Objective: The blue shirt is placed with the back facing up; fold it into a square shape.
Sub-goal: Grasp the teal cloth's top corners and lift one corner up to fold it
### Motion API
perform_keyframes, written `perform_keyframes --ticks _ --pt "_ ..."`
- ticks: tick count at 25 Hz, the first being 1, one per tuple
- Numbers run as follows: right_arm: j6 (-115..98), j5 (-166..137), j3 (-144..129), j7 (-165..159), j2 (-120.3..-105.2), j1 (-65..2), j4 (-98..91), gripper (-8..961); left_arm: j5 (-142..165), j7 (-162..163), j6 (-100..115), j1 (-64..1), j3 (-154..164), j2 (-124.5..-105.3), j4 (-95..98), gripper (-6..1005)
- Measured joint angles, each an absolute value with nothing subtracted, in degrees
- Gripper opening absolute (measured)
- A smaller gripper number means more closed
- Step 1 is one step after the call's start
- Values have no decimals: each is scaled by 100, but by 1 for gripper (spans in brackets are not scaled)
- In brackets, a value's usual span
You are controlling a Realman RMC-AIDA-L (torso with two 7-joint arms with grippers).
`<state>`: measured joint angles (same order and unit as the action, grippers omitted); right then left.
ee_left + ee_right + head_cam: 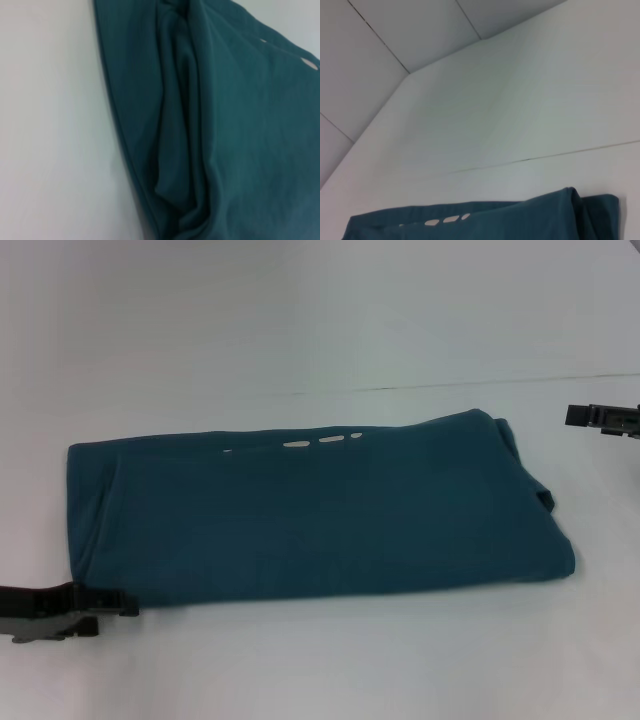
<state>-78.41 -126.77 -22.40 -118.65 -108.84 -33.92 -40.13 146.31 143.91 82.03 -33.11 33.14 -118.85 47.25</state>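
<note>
1. Lying across the middle of the white table (320, 330), the blue shirt (310, 515) is folded into a long band running left to right. The right end is rounded and bunched; the left end is squarer.
2. Left gripper (95, 612) sits low at the near left corner of the shirt, just beside the fabric edge. The arm behind it is cut off by the frame edge. Two dark fingers show one above the other, but whether they are spread or pressed together I cannot tell; contact with the cloth is also unclear.
3. Right gripper (590, 418) is at the far right, apart from the shirt and beyond its right end. Only a dark stub is visible, the rest cropped. Finger position cannot be told.
4. Left wrist view: close on layered folds of the shirt at its edge, table alongside. No fingers visible.
5. Small pale oval marks (325, 441) run in a short row near the shirt's far edge; too small to read as writing. No label or brand legible.
6. A thin seam line (480, 385) crosses the table behind the shirt.
</note>
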Motion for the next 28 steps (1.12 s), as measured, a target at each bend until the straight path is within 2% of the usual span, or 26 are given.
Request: perform_keyframes --ticks 28 --pt "-7884 -12506 -2223 -11890 -10835 -3331 -4017 922 14695 14421 8088 -3515 3378 -11813 4579 700"
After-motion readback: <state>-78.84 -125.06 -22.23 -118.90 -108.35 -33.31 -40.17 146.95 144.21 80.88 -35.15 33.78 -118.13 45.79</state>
